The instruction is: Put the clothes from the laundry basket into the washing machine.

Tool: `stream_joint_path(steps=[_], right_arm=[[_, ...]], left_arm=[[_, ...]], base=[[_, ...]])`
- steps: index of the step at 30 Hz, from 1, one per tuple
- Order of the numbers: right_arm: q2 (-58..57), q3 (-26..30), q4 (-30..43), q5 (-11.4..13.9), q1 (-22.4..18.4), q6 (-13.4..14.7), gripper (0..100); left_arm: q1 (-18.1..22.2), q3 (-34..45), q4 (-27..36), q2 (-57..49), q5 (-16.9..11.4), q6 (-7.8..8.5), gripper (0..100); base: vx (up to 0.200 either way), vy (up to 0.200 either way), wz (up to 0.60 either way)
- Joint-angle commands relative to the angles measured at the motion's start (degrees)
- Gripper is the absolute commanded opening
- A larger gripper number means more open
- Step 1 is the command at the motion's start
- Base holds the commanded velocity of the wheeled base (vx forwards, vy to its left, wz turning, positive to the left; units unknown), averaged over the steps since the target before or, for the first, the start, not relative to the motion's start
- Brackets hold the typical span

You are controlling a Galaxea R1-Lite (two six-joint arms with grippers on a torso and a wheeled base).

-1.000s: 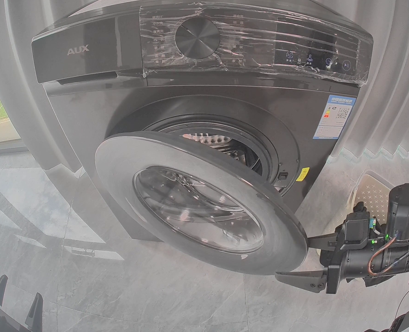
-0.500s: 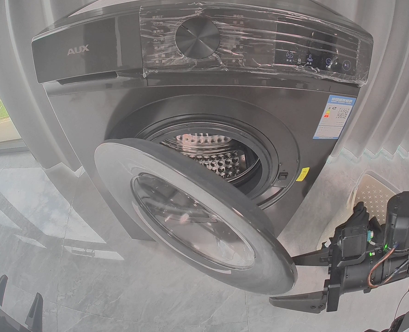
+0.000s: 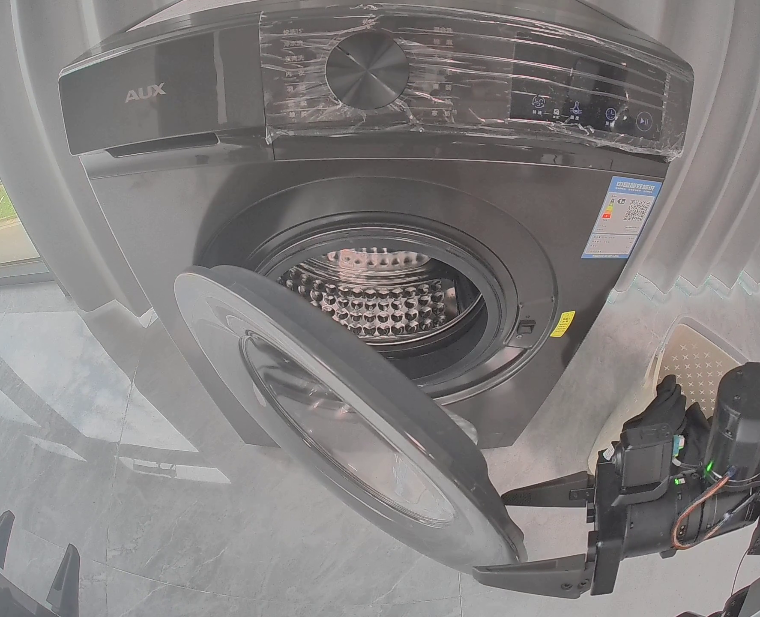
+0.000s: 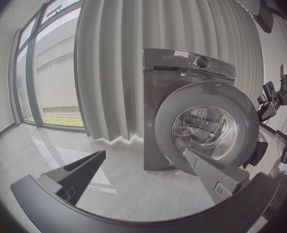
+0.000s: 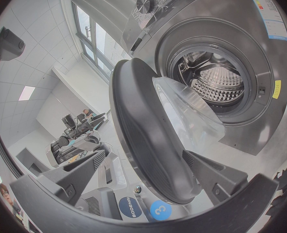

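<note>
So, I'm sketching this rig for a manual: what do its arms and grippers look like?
The right gripper and left gripper are matte black, with long tapering fingers bearing ribbed pads. The right wrist carries a black cylindrical motor, a looping orange cable and a small green light.

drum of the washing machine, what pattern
The drum is shiny metal with rows of small raised bumps; best in the head view.

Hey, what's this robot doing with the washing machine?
The robot's right gripper has the free edge of the washing machine's door between its open fingers. The door stands partly open, and the drum behind it looks empty. Dark clothes sit in the laundry basket beside the machine. The left gripper hangs low, open and holding nothing.
</note>
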Motion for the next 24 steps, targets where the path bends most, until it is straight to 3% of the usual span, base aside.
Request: stream_joint_path(steps=[1, 7, 17, 24], right_arm=[[1.60, -0.01, -0.34, -0.41, -0.39, -0.17, 100], [0.99, -0.98, -0.51, -1.29, -4.08, -0.17, 100], [-2.27, -1.07, -0.51, -0.85, -4.61, 0.19, 100], [-7.63, -0.27, -0.51, 2.23, -4.78, 3.00, 100]], left_arm=[[0.02, 1.01, 0.00, -1.01, 0.01, -0.01, 100], [0.02, 1.01, 0.00, -1.01, -0.08, -0.01, 100], [0.02, 1.01, 0.00, -1.01, -0.08, -0.01, 100], [0.02, 1.01, 0.00, -1.01, -0.08, -0.01, 100]], base=[[0.000, 0.000, 0.00], [0.000, 0.000, 0.00], [0.000, 0.000, 0.00], [0.000, 0.000, 0.00]])
